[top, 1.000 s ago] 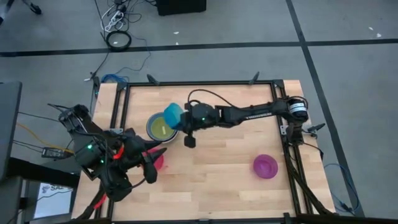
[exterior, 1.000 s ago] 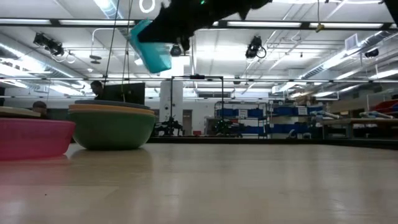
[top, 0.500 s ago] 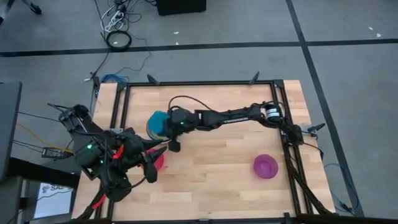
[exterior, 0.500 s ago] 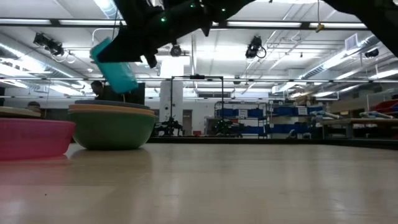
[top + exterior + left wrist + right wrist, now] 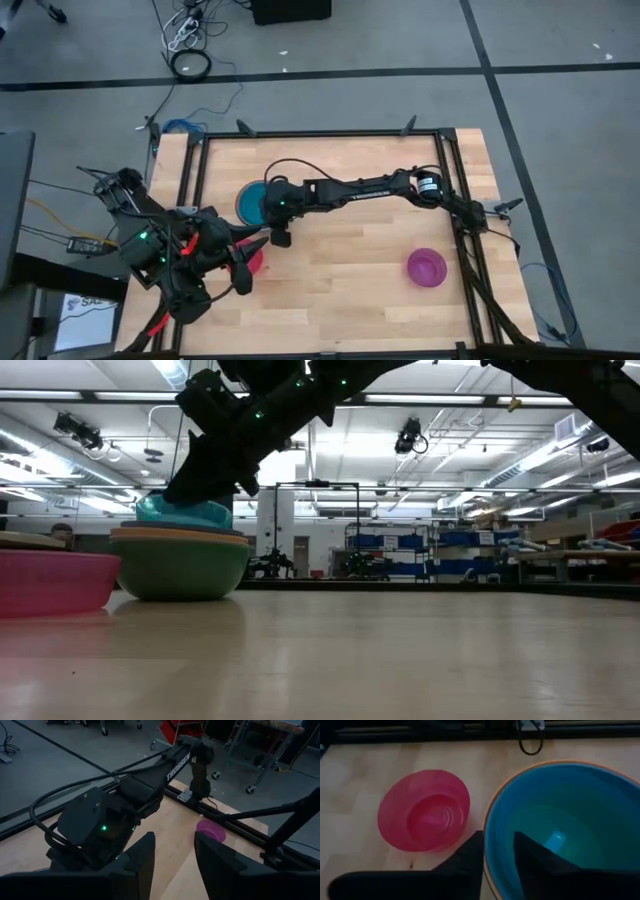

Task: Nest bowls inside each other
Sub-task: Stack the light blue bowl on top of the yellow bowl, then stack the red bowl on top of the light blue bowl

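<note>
A teal bowl (image 5: 186, 512) sits on top of a stack of larger bowls (image 5: 180, 568) at the table's middle left, its base inside the stack and its rim standing above the stack's rim. My right gripper (image 5: 498, 862) reaches in from the table's right, slanting down, open, at the teal bowl's (image 5: 249, 201) right side. A red bowl (image 5: 424, 810) stands on the table near the stack. My left gripper (image 5: 175, 865) hangs open above the red bowl (image 5: 257, 264). A purple bowl (image 5: 427, 267) stands at the near right. My right gripper has one finger (image 5: 535, 862) inside the teal bowl and one finger (image 5: 470, 857) outside, with the bowl's rim (image 5: 488, 845) between them. The fingers come slanting down from the table's right. Whether they touch the rim I cannot tell. The bowl rests in the stack.
Black rails (image 5: 452, 200) frame the wooden table. The right arm (image 5: 370, 186) stretches across the table's middle. Bare wood lies between the stack and the purple bowl (image 5: 210, 830). People and furniture show in the room beyond.
My right gripper has gone toward the table's left edge and down, tipping its fingers lower, carrying the teal bowl. The bowl, held tilted in the air a second ago, now sits in the stack and covers the yellow inside that showed before.
</note>
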Robot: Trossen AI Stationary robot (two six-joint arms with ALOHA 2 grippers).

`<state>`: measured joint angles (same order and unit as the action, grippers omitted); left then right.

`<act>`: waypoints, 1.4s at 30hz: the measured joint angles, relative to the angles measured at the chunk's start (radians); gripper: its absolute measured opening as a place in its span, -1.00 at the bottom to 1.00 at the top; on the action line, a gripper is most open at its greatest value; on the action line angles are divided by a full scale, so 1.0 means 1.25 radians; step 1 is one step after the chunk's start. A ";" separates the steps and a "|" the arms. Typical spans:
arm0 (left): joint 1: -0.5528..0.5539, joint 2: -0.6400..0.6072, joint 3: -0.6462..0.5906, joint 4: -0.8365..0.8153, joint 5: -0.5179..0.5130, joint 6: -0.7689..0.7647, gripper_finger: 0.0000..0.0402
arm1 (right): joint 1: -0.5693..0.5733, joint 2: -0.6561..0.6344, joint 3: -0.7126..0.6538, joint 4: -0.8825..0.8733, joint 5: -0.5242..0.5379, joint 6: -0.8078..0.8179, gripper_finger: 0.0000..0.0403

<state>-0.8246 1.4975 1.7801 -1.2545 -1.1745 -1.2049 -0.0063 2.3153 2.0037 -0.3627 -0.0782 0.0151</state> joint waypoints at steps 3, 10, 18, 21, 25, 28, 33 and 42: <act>0.000 0.000 0.000 0.000 0.001 0.000 -0.27 | 0.000 -0.005 0.007 -0.027 0.005 0.008 -0.40; 0.000 0.000 0.000 0.001 0.044 0.000 -0.27 | 0.016 -0.035 0.008 -0.037 0.008 0.015 -0.32; 0.000 0.008 0.000 -0.021 0.199 -0.051 -0.27 | 0.052 -0.153 0.008 -0.227 0.156 -0.023 -0.35; 0.000 0.024 0.000 -0.104 0.263 -0.149 -0.27 | 0.086 -0.212 0.008 -0.336 0.243 -0.028 -0.35; 0.000 0.064 -0.009 -0.264 0.407 -0.335 -0.28 | 0.147 -0.281 0.008 -0.482 0.379 -0.013 -0.35; -0.001 0.068 -0.058 -0.240 0.453 -0.328 -0.33 | 0.189 -0.329 0.008 -0.572 0.446 0.026 -0.36; 0.016 0.079 -0.129 -0.252 0.469 -0.417 -0.47 | 0.257 -0.393 0.008 -0.679 0.494 0.138 -0.36; 0.063 0.080 -0.297 -0.251 0.611 -0.558 -0.59 | 0.377 -0.428 0.008 -0.755 0.634 0.236 -0.36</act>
<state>-0.7460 1.5971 1.4088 -1.5678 -0.4109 -1.9025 0.4652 1.7798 2.0140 -1.3060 0.7143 0.3103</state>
